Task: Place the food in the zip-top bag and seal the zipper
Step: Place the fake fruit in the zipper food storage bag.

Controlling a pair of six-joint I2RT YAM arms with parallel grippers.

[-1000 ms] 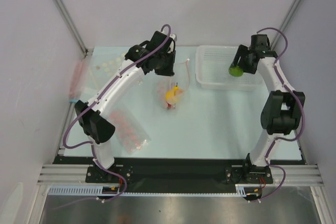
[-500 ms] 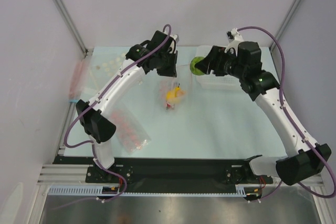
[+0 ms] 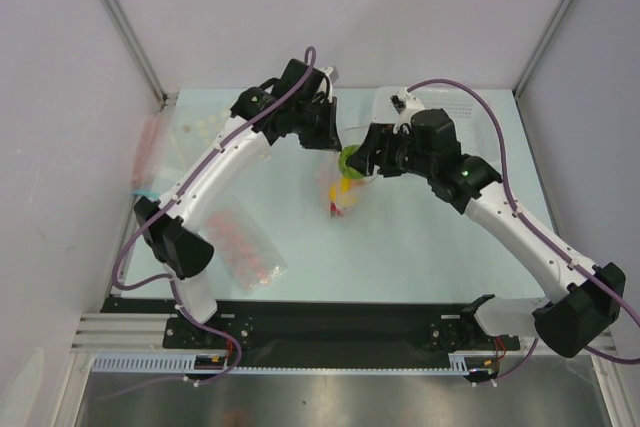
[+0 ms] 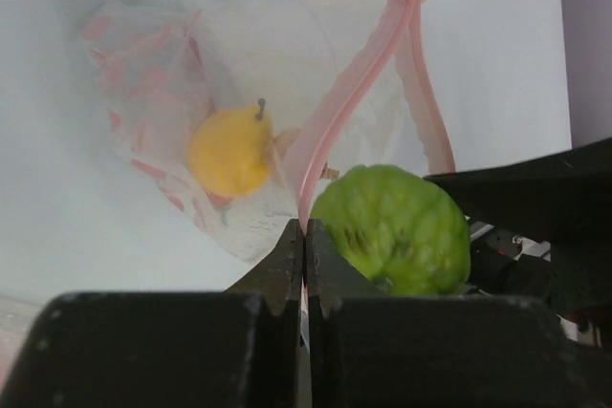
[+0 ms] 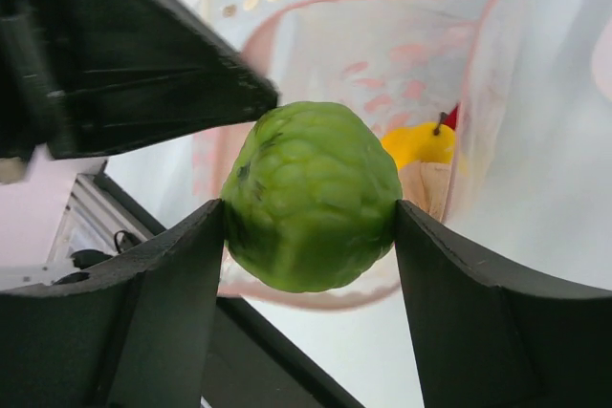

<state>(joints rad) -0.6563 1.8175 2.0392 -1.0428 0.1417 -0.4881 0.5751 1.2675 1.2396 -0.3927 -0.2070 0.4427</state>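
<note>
My left gripper (image 4: 304, 236) is shut on the pink-red zipper (image 4: 356, 83) and holds the clear zip-top bag (image 4: 258, 54) up with its mouth open. Inside the bag lie a yellow pear-like fruit (image 4: 229, 152), a red chili pepper (image 5: 451, 118) and a beige piece (image 5: 427, 185). The green round fruit (image 5: 311, 196) sits between the two fingers of my right gripper (image 5: 311, 215), right at the bag's mouth and next to the left fingers. From above, the green fruit (image 3: 352, 160) hangs over the bag (image 3: 337, 192), between both grippers.
A white plastic basket (image 3: 478, 115) stands at the back right, partly behind the right arm. A flat packet of pink-red round pieces (image 3: 245, 247) lies near the left arm's base. A packet of pale round pieces (image 3: 200, 128) lies at the back left.
The right arm has swung left from over the basket, carrying the green fruit to the bag's mouth. The left gripper has kept its hold on the zipper.
</note>
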